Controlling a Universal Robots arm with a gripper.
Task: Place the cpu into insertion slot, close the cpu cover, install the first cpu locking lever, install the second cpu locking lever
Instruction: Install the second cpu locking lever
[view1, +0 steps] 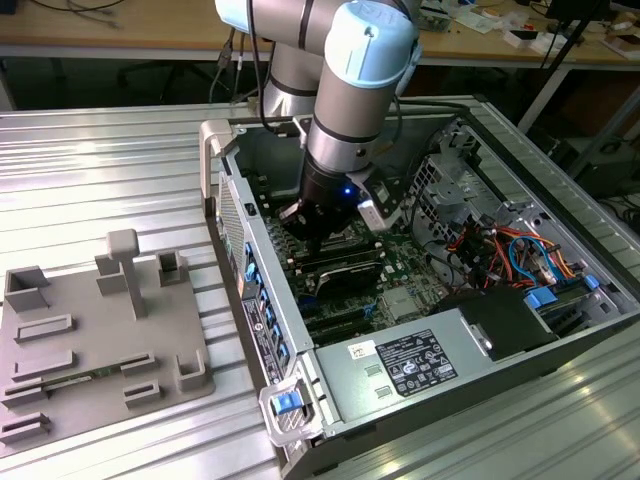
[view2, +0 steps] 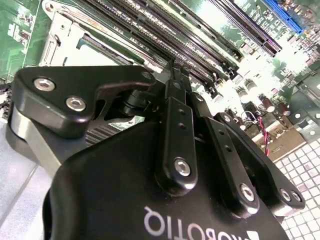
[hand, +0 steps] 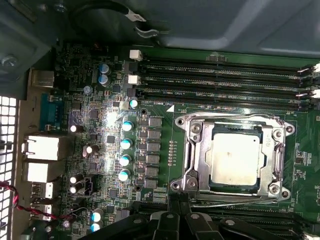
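Gripper (hand: 172, 200), fingers pressed together on nothing, is hovering just beside the closed cpu cover (hand: 196, 155) framing the seated cpu (hand: 235, 160).

A robotics lab: an open computer case (view1: 430, 300) lies on a ribbed metal bench (view1: 100, 180), with cluttered wooden desks (view1: 120, 25) behind.
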